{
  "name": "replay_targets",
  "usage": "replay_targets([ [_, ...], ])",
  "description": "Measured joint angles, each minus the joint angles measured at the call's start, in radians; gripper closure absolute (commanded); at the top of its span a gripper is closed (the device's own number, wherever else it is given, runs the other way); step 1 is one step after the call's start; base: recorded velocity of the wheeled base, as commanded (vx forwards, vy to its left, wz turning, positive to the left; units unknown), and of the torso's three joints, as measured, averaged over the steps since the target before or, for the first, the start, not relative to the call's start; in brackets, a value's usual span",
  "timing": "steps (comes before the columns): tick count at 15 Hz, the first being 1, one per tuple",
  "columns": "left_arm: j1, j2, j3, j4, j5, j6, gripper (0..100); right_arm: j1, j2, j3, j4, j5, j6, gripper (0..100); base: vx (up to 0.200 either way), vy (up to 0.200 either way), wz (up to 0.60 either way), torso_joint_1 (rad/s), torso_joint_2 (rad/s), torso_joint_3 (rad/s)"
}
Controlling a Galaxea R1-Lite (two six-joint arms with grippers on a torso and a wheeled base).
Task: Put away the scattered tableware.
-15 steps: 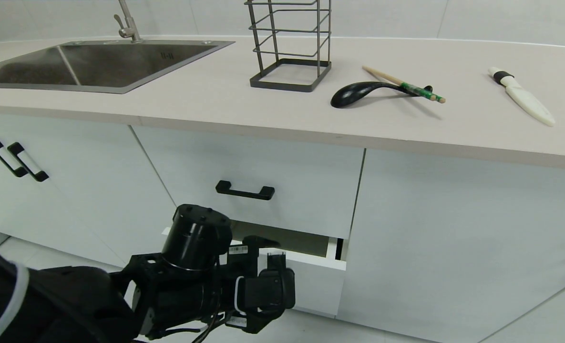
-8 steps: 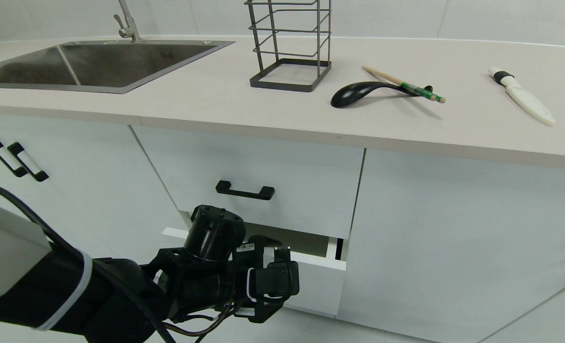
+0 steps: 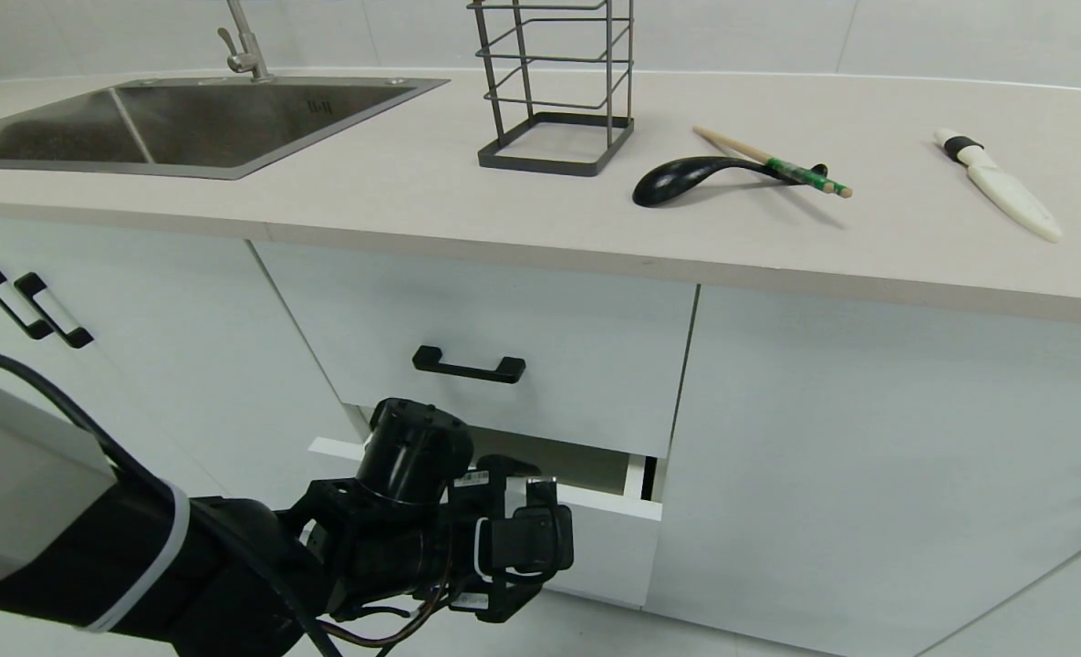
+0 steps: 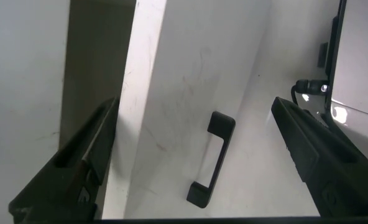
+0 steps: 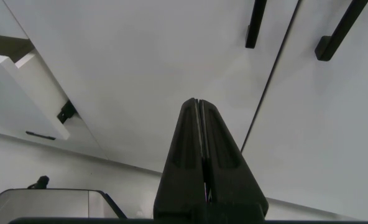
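Observation:
On the counter lie a black spoon [image 3: 677,178], a pair of wooden chopsticks [image 3: 771,161] resting on its handle, and a white knife [image 3: 1001,185] at the far right. The lower drawer [image 3: 599,543] stands slightly open. My left gripper [image 3: 526,484] is in front of it, open. In the left wrist view, the left gripper [image 4: 195,106] faces the drawer's black handle [image 4: 212,158], which sits ahead between the spread fingers without touching them. My right gripper [image 5: 201,106] is shut with nothing in it and faces white cabinet doors.
A dark wire rack [image 3: 554,87] stands on the counter behind the spoon. A steel sink [image 3: 184,119] with a tap is at the left. The upper drawer with its black handle [image 3: 468,366] is closed. Cabinet door handles [image 3: 34,306] are at the left.
My left arm has lowered its gripper a little in front of the lower drawer. The tableware has not moved.

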Motion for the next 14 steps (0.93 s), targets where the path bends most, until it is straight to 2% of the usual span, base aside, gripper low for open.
replay_targets([
  [7, 0.0, -0.045, 0.077, -0.001, -0.009, 0.0, 0, 0.0, 0.0, 0.0, 0.0, 0.0, 0.0, 100, 0.0, 0.0, 0.0, 0.0, 0.0, 0.0],
  [14, -0.001, -0.17, 0.239, 0.007, -0.008, 0.003, 0, 0.0, 0.0, 0.0, 0.0, 0.0, 0.0, 100, 0.0, 0.0, 0.0, 0.0, 0.0, 0.0],
])
